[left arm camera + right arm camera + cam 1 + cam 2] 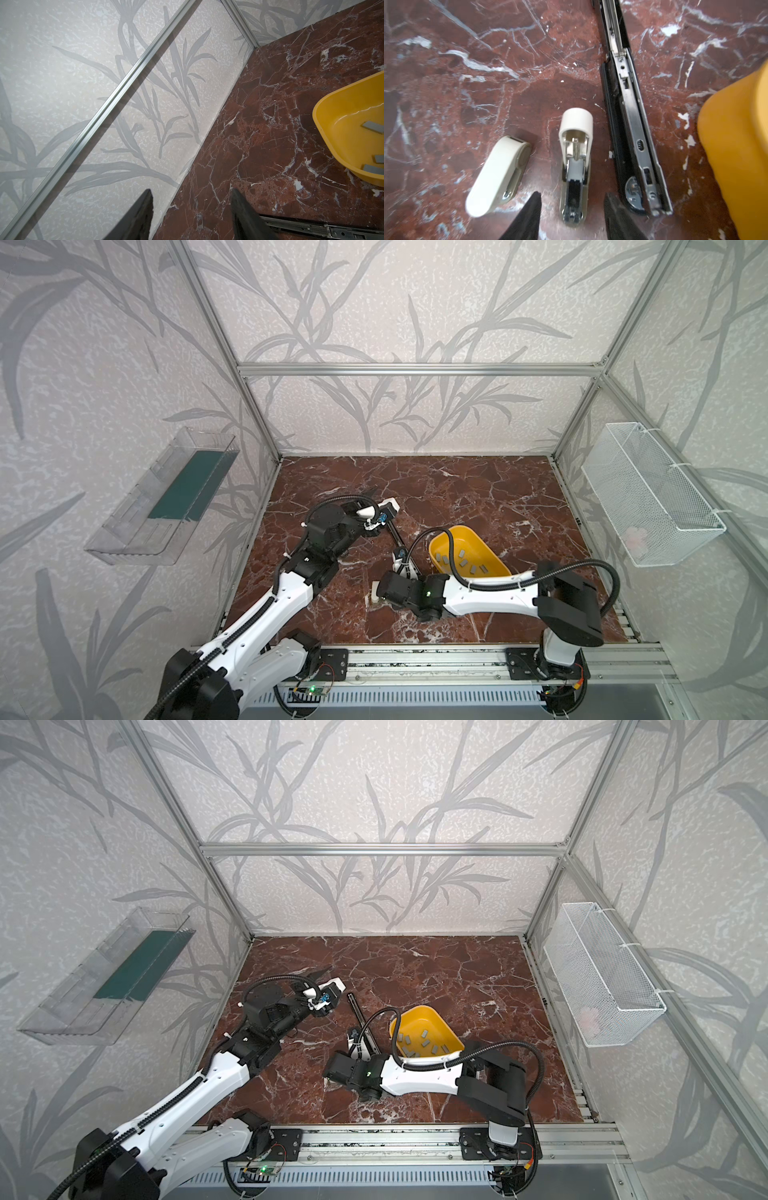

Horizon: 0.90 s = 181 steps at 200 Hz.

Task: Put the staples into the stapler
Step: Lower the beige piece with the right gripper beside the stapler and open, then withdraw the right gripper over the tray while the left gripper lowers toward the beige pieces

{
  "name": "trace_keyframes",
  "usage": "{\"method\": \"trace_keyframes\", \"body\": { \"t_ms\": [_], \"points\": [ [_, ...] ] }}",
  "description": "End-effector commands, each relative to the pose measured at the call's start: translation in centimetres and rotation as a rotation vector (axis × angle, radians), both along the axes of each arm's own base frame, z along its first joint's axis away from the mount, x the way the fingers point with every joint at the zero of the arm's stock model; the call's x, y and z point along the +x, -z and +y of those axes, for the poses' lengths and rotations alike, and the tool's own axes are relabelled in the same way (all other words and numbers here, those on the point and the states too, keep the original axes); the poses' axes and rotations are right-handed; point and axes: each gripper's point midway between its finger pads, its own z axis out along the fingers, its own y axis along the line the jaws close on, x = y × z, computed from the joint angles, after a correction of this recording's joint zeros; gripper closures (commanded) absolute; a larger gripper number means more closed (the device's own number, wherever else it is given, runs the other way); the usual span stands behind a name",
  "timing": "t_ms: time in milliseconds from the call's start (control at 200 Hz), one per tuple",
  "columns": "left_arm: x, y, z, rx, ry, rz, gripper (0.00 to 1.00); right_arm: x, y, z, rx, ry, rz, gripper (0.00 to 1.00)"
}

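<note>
Black stapler (631, 124) lies opened on red marble (467, 83).
Right gripper (572, 194), lower centre, jaws spread astride a small cream stapler (574, 166); left gripper (191, 190) gapes empty.

A yellow tub (424, 1016) sits right of centre on the red marble tabletop (457, 489). Left of it and nearer lie an open cream stapler (576, 162) and a closed cream stapler (496, 176), apart. A clear shelf (124, 526) hangs on the left wall, and a white mesh basket (648, 497) hangs on the right.
</note>
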Motion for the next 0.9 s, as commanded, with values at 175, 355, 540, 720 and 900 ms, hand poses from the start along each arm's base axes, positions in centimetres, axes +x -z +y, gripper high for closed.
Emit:
{"method": "trace_keyframes", "body": {
  "t_ms": [175, 355, 540, 720, 900],
  "points": [
    [0.1, 0.2, 0.3, 0.016, -0.011, -0.003, 0.40, -2.2, -10.0, -6.9, 0.170, 0.029, -0.130, 0.53],
    [-0.1, -1.3, 0.4, -0.069, -0.021, 0.022, 0.38, -3.4, -17.8, -10.3, 0.445, -0.022, -0.176, 0.54],
    [0.6, 0.8, 0.8, 0.041, -0.063, 0.121, 0.39, 0.4, -24.4, -13.0, 0.375, -0.087, -0.481, 0.51],
    [-3.7, 7.7, 0.0, 0.329, 0.157, 0.418, 0.41, 7.4, -20.4, -18.7, 0.248, 0.125, -0.570, 0.49],
    [-5.2, 14.6, 1.4, 0.607, 0.255, 0.395, 0.38, 9.7, -12.4, -21.6, 0.204, 0.228, -0.570, 0.44]
  ]
}}
